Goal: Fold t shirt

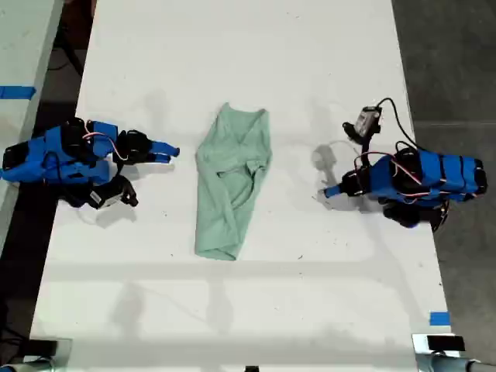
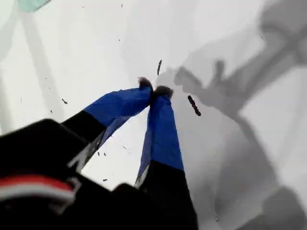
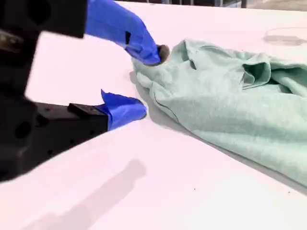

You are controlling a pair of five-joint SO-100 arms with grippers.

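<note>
The t shirt (image 1: 231, 182) is a pale mint-green, wrinkled cloth lying as a long narrow bundle in the middle of the white table (image 1: 248, 46). On the exterior view's left, my second gripper (image 1: 164, 152) stands open just short of the cloth's edge. The second wrist view shows its blue fingertips (image 3: 148, 81) apart beside the t shirt (image 3: 230, 100), with one tip at the hem. On the exterior view's right, my first gripper (image 1: 329, 191) is shut and well clear of the cloth. Its closed tips (image 2: 154, 89) hold nothing, and only a corner of the t shirt (image 2: 31, 4) shows.
A blue tape mark (image 1: 439, 318) sits near the table's front corner on the exterior view's right, and another (image 1: 17, 92) on a side surface at the left. Cables and a small camera module (image 1: 368, 122) rise from the arm at the right. Dark floor borders the table.
</note>
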